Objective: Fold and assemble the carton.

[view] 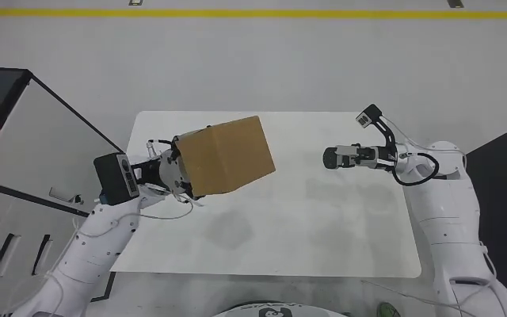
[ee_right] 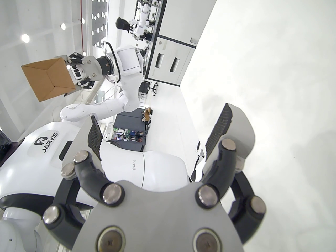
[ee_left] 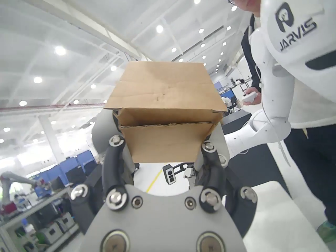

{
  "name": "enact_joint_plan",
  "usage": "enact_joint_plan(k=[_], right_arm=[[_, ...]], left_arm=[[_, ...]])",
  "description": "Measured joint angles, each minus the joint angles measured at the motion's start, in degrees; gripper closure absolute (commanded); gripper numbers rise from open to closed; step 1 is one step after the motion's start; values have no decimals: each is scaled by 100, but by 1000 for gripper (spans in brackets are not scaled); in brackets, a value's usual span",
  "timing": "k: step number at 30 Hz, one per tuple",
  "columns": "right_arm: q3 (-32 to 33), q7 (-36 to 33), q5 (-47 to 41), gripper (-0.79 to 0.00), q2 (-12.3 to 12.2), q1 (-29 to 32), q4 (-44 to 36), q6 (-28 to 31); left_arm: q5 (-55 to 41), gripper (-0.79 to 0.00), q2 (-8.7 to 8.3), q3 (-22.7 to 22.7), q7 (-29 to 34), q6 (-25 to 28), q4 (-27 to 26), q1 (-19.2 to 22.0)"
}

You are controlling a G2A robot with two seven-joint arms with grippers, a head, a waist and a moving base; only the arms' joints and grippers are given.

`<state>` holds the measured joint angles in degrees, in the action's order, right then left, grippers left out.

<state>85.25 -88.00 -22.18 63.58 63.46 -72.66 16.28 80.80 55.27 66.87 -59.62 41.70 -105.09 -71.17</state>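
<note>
Carton (view: 226, 154) hangs above the table (view: 317, 238) at nine o'clock, the left gripper (ee_left: 165, 142) clamped on one end. We see the right gripper (ee_right: 160, 129) at three o'clock, jaws apart.

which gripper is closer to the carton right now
Left. The left gripper grips the carton at one end, holding it above the table. The right gripper is open, apart from the carton, off its other end.

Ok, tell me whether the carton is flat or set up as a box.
Set up as a box: the carton shows squared faces, with the left gripper shut on its end flaps.
</note>
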Motion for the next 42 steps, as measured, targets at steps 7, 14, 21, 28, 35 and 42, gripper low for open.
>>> enact_joint_plan(k=[7, 14, 21, 28, 35, 42], right_arm=[[0, 0, 0, -785, 0, 0, 0, 0], [0, 0, 0, -785, 0, 0, 0, 0], [0, 0, 0, -785, 0, 0, 0, 0], [0, 0, 0, -785, 0, 0, 0, 0], [0, 0, 0, -785, 0, 0, 0, 0], [0, 0, 0, -785, 0, 0, 0, 0]], left_arm=[[-3, 0, -1, 6, 19, -1, -9, 4], [-1329, 0, 13, -235, 1084, 942, 40, -175], [-3577, 0, -15, -540, 2886, 1577, -148, -291], [-5741, 0, -95, -727, 4202, 1533, -287, -338], [-5680, 0, -86, -755, 4051, 1511, -306, -367], [-7519, 0, -69, -1282, 4813, 1465, -434, -472]])
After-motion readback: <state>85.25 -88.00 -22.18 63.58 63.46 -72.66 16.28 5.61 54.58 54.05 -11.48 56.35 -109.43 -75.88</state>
